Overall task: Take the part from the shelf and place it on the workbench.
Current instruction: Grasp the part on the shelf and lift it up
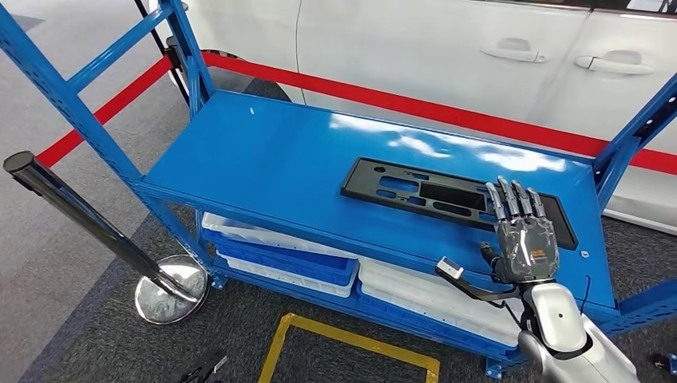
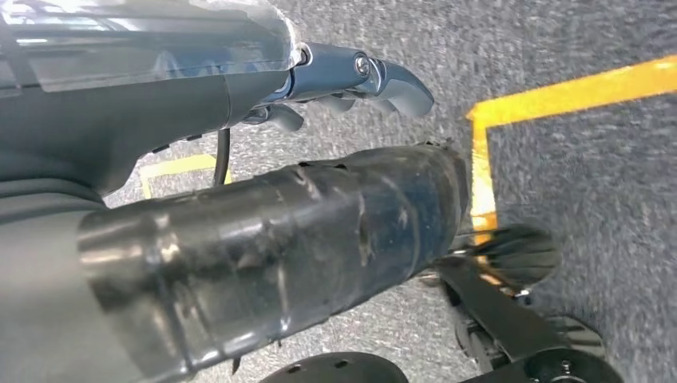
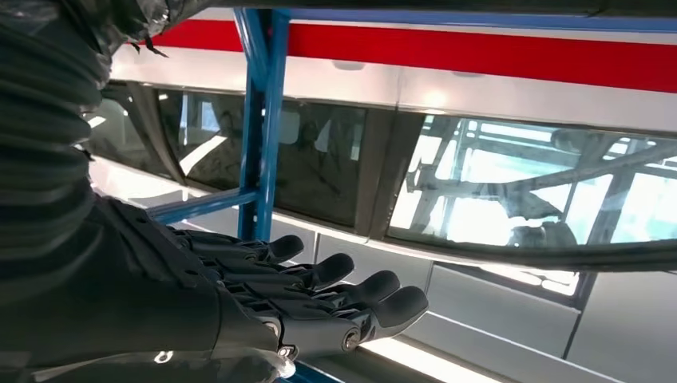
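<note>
A: Head view first. What is the biggest thing there?

B: The white car behind the red barrier tape. Then comes the blue shelf, and on its top level lies the part, a flat black panel with cut-outs, toward the right end.

A: And under it?

B: White trays on the lower level. A barrier post stands at the left.

A: How should the hand take the part?

B: I think the right hand must go lower and a little more over the panel, then close on the near long edge. The panel is thin and flat, so a grip on one end could let it tilt or slide.

A: What is the pose now?

B: The right hand is over the right end of the part, palm down, fingers straight and apart, holding nothing. I cannot tell if it touches. The left hand hangs above the floor, fingers bent a little, holding nothing.
</note>
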`<action>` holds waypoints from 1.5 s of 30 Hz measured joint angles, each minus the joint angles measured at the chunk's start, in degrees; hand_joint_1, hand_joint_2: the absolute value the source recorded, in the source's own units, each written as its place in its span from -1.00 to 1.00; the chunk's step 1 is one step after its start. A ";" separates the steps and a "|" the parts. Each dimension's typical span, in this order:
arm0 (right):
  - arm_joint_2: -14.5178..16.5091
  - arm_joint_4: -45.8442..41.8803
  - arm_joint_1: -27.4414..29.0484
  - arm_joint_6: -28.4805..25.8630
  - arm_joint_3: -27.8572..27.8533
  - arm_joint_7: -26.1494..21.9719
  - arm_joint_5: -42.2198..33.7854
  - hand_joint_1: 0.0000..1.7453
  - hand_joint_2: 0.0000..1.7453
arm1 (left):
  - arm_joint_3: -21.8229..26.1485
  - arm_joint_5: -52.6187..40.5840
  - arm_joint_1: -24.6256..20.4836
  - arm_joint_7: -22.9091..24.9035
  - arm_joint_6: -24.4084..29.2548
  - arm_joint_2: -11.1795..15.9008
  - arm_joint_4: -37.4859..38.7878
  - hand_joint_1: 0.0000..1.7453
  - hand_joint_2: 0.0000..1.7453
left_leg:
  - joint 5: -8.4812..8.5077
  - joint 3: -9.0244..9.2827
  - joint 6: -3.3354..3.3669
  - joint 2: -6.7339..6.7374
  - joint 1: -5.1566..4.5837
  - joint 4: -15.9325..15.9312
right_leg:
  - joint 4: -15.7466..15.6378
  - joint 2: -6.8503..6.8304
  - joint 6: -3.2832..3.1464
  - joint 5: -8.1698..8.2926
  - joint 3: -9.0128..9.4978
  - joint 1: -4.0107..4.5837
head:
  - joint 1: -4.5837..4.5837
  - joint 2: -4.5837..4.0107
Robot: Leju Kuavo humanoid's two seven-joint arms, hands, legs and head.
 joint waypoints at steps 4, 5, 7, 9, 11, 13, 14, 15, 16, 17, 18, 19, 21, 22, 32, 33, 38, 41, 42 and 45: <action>-0.01 0.87 -0.26 0.89 0.81 0.23 0.07 -1.00 1.00 | 0.00 0.05 -0.10 -0.05 0.14 0.20 0.09 -1.00 -1.00 | 3.74 3.24 1.29 -0.22 -0.96 -9.15 | 0.02 0.25 0.19 -0.48 0.20 0.55 | 0.42 0.00; -0.03 1.06 -0.29 1.26 1.06 0.32 0.07 -1.00 1.00 | 0.01 0.05 -0.12 -0.05 0.23 0.15 0.10 -1.00 -1.00 | 3.66 3.39 0.77 -0.26 -1.00 -9.72 | 0.02 0.28 0.23 -0.45 0.04 0.41 | 0.34 0.00; -0.18 1.44 -0.34 2.34 1.68 0.34 0.07 -1.00 1.00 | 0.03 0.05 -0.08 -0.08 0.35 0.15 0.10 -1.00 -1.00 | 3.61 3.36 0.08 -0.36 -1.05 -9.89 | -0.10 0.17 0.24 -0.45 0.03 0.32 | 0.32 0.00; -0.47 1.96 -0.59 3.65 2.37 0.08 0.07 -1.00 1.00 | 0.06 0.07 -0.07 -0.17 0.42 0.14 0.10 -1.00 -1.00 | 3.61 3.35 0.21 -0.45 -1.08 -9.88 | -0.29 0.07 0.30 -0.43 0.17 0.31 | 0.36 0.01; -0.74 2.59 -1.03 4.48 2.96 -0.20 0.07 -1.00 1.00 | 0.10 0.09 -0.11 -0.31 0.47 0.14 0.10 -1.00 -1.00 | 3.58 3.34 0.31 -0.48 -1.08 -9.88 | -0.45 0.05 0.36 -0.39 0.28 0.30 | 0.37 0.00; -0.85 3.23 -1.50 5.18 3.45 -0.45 0.07 -1.00 1.00 | 0.14 0.09 -0.13 -0.59 0.52 0.14 0.10 -1.00 -1.00 | 3.58 3.34 0.41 -0.47 -1.08 -9.87 | -0.56 0.06 0.46 -0.33 0.35 0.30 | 0.38 0.01; -0.85 3.52 -1.74 5.60 3.73 -0.56 0.07 -1.00 1.00 | 0.15 0.08 -0.13 -0.77 0.52 0.14 0.11 -1.00 -1.00 | 3.59 3.34 0.45 -0.46 -1.09 -9.86 | -0.60 0.06 0.52 -0.29 0.38 0.30 | 0.38 0.01; -0.85 3.79 -1.99 6.03 4.08 -0.66 0.07 -1.00 1.00 | 0.16 0.07 -0.14 -0.93 0.52 0.14 0.11 -1.00 -1.00 | 3.59 3.34 0.49 -0.47 -1.09 -9.86 | -0.64 0.06 0.57 -0.26 0.40 0.29 | 0.38 0.01; -0.84 4.00 -2.23 6.31 4.45 -0.74 0.07 -1.00 1.00 | 0.16 0.06 -0.15 -1.02 0.52 0.13 0.11 -1.00 -1.00 | 3.60 3.34 0.52 -0.47 -1.10 -9.84 | -0.67 0.06 0.59 -0.24 0.42 0.28 | 0.38 0.01; -0.81 4.17 -2.46 6.53 4.81 -0.81 0.07 -1.00 1.00 | 0.17 0.05 -0.15 -1.07 0.52 0.11 0.11 -1.00 -1.00 | 3.60 3.34 0.54 -0.47 -1.11 -9.83 | -0.69 0.05 0.62 -0.23 0.43 0.28 | 0.38 0.00; -0.79 4.31 -2.65 6.68 5.16 -0.84 0.07 -1.00 1.00 | 0.17 0.05 -0.16 -1.08 0.52 0.09 0.10 -1.00 -1.00 | 3.61 3.34 0.56 -0.47 -1.11 -9.82 | -0.70 0.05 0.65 -0.21 0.44 0.28 | 0.37 -0.01; -0.78 4.44 -2.80 6.80 5.47 -0.86 0.07 -1.00 1.00 | 0.17 0.05 -0.17 -1.08 0.52 0.08 0.10 -1.00 -1.00 | 3.61 3.34 0.57 -0.47 -1.11 -9.81 | -0.71 0.05 0.68 -0.19 0.45 0.27 | 0.37 0.00; -0.74 4.68 -3.03 7.10 6.07 -0.86 0.05 -1.00 1.00 | 0.19 0.05 -0.18 -1.09 0.52 0.08 0.10 -1.00 -1.00 | 3.62 3.35 0.58 -0.47 -1.11 -9.80 | -0.72 0.05 0.74 -0.15 0.46 0.27 | 0.37 0.00; -0.72 4.79 -3.10 7.21 6.32 -0.86 0.05 -1.00 1.00 | 0.19 0.05 -0.17 -1.09 0.52 0.08 0.10 -1.00 -1.00 | 3.62 3.35 0.58 -0.47 -1.11 -9.79 | -0.72 0.05 0.76 -0.14 0.45 0.27 | 0.37 0.01; 1.20 7.23 -4.89 7.23 8.05 -0.33 -0.63 -1.00 1.00 | 0.22 -0.49 -0.21 -1.56 0.22 0.05 0.10 -1.00 -1.00 | 3.63 3.39 0.59 -0.45 -1.03 -9.79 | -0.70 0.06 0.77 -0.14 0.45 0.29 | 0.35 0.00; 1.56 7.59 -5.20 7.20 8.18 -0.28 -0.66 -1.00 1.00 | 0.22 -0.47 -0.24 -1.67 0.21 0.06 0.10 -1.00 -1.00 | 3.59 3.39 0.72 -0.45 -1.12 -9.72 | -0.88 0.09 0.92 -0.06 0.50 0.19 | 0.34 0.00; 2.41 8.62 -6.17 6.72 8.58 0.02 -0.66 -1.00 1.00 | 0.22 -0.10 -0.33 -2.11 0.23 -0.16 0.11 -1.00 -1.00 | 5.12 5.49 2.42 -0.18 -0.30 -13.45 | 1.82 -0.02 2.01 -2.06 -0.37 0.26 | 0.43 0.01; 2.55 9.32 -6.17 6.52 8.81 0.03 -0.66 -1.00 1.00 | 0.24 -0.10 -0.36 -2.13 0.23 -0.17 0.12 -1.00 -1.00 | 5.03 5.76 2.37 -0.11 -0.25 -13.75 | 11.53 -0.10 2.60 -5.97 -5.53 -0.49 | 0.48 -0.01; 2.58 9.53 -6.07 6.52 8.91 0.03 -0.66 -1.00 1.00 | 0.24 -0.10 -0.33 -2.13 0.23 -0.18 0.13 -1.00 -1.00 | 4.83 5.77 2.17 -0.12 -0.14 -13.56 | 12.69 -0.18 2.89 -5.69 -6.40 -0.84 | 0.49 -0.01; 2.69 9.94 -6.04 6.54 9.02 0.07 -0.69 -1.00 1.00 | 0.26 -0.08 -0.28 -2.13 0.29 -0.13 0.13 -1.00 -1.00 | 3.66 5.71 0.91 -0.20 0.50 -12.07 | 4.94 -0.58 3.93 -0.38 -3.27 -1.86 | 0.51 0.00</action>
